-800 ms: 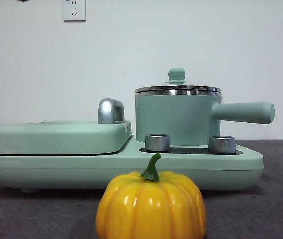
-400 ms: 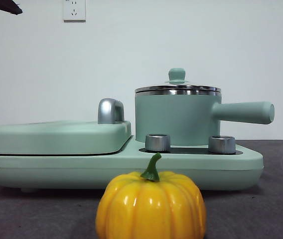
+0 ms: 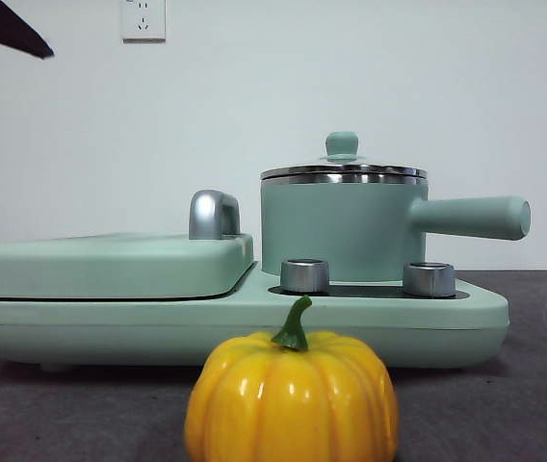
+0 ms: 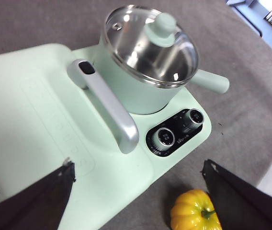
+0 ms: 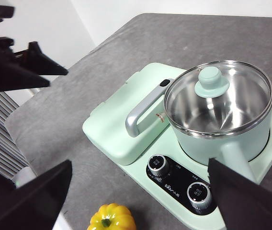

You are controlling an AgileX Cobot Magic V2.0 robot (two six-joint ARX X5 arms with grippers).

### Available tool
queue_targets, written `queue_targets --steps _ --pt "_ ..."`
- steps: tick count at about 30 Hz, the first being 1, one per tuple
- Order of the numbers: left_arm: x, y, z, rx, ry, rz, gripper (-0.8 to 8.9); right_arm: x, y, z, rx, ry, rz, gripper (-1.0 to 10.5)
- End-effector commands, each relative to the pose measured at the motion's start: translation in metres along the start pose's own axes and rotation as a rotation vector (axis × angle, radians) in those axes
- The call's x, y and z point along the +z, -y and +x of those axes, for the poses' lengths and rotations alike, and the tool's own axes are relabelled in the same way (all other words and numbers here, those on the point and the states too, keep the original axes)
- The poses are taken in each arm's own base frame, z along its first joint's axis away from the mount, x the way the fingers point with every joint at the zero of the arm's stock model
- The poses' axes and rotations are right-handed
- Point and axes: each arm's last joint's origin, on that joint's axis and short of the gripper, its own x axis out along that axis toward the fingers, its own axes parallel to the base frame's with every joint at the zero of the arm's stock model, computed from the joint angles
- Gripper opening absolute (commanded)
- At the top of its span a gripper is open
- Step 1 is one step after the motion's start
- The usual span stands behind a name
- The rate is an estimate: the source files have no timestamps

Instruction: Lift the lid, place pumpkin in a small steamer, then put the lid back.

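Lid (image 4: pixel 150 45) is sitting on the small steamer (image 3: pixel 336 231) at the cooker base's (image 3: pixel 254 327) right end. Pumpkin (image 3: pixel 291 399) is waiting on the table before it. Left gripper (image 4: pixel 138 196) and right gripper (image 5: pixel 138 196) are hovering wide open, empty, presumably readying for the lid.

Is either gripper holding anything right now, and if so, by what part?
Nothing is held. The left gripper and right gripper are both open and empty; the lid sits on the small steamer, and the pumpkin rests on the table.
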Motion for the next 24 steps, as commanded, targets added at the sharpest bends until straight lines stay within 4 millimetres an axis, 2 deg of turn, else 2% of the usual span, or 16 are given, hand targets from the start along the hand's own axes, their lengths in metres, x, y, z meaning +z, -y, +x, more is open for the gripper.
queue_targets --steps 1,6,13,17,24 --pt "0.015 0.0 0.009 -0.015 -0.022 -0.003 4.36 0.004 -0.002 -0.001 0.004 0.011 -0.021 4.5" --pt "0.037 0.001 0.027 -0.033 -0.072 0.006 4.36 0.004 -0.002 -0.001 0.004 0.011 -0.021 4.5" --pt "0.081 0.007 0.059 0.021 -0.147 0.036 4.36 0.004 -0.002 -0.001 0.004 0.011 -0.021 4.5" --pt "0.103 0.011 0.082 0.054 -0.194 0.06 4.36 0.004 -0.002 -0.001 0.004 0.011 -0.021 4.5" --pt "0.13 0.018 0.125 0.077 -0.277 0.092 4.36 0.004 -0.002 -0.001 0.004 0.011 -0.021 4.5"
